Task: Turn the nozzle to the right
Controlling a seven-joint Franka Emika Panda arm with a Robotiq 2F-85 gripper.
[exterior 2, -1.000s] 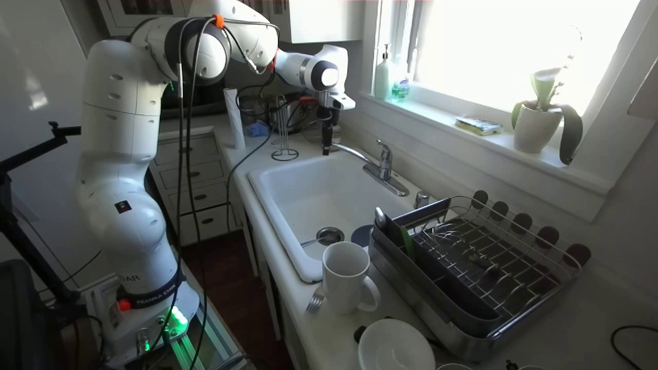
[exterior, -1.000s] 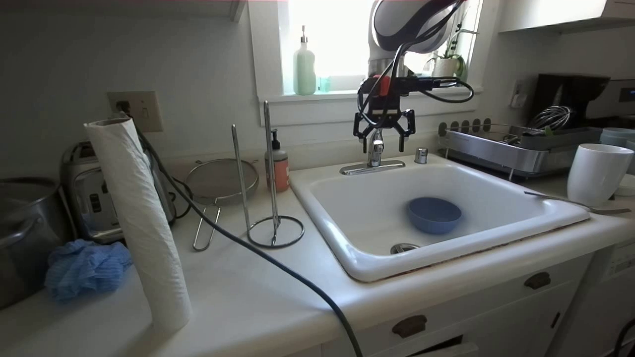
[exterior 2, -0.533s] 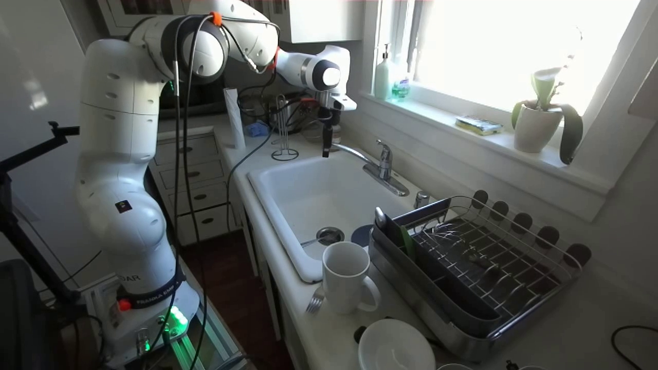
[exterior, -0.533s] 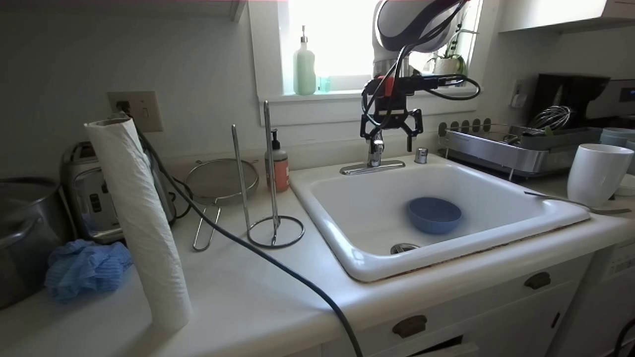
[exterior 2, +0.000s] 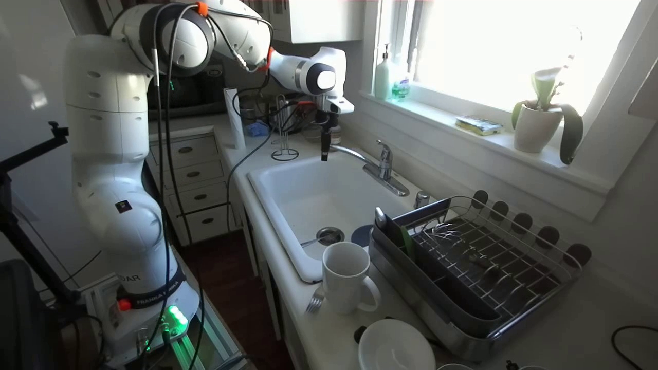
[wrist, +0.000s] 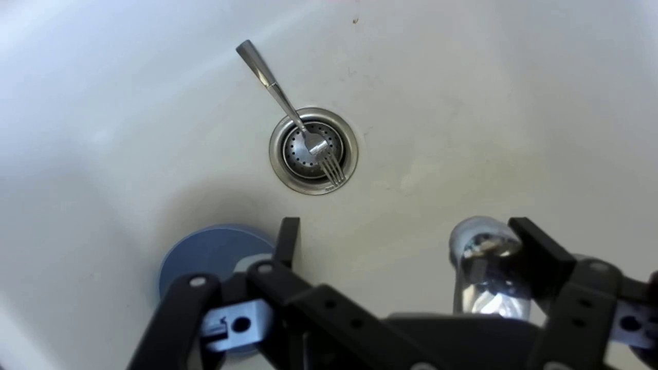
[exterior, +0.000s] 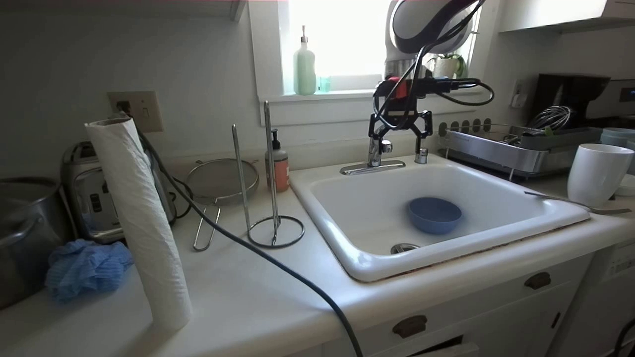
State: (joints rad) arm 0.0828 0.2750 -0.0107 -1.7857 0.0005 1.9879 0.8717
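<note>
The nozzle is a shiny chrome spout. Its end [exterior: 387,146] shows in an exterior view, just right of the faucet column. Its slim tube [exterior 2: 350,151] also shows in an exterior view, reaching out from the lever base over the sink's far end. My black gripper [exterior: 400,148] is open around the spout's end. In the wrist view the gripper [wrist: 404,226] has its fingers wide apart. There the nozzle [wrist: 491,277] lies between them, close against the right-hand finger and apparently touching it, with a wide gap to the left-hand finger. The gripper [exterior 2: 325,154] covers the spout's tip.
A white sink [exterior: 322,208] lies below, with a blue bowl [exterior: 434,215] in it. A fork [wrist: 262,69] lies across the drain [wrist: 275,149]. A dish rack [exterior 2: 437,308], a white mug [exterior 2: 345,277], a wire holder [exterior: 274,243] and a soap bottle [exterior: 281,168] stand around.
In an exterior view the gripper has moved slightly right. The nozzle's end has swung a little right with it. The fingers stay open.
</note>
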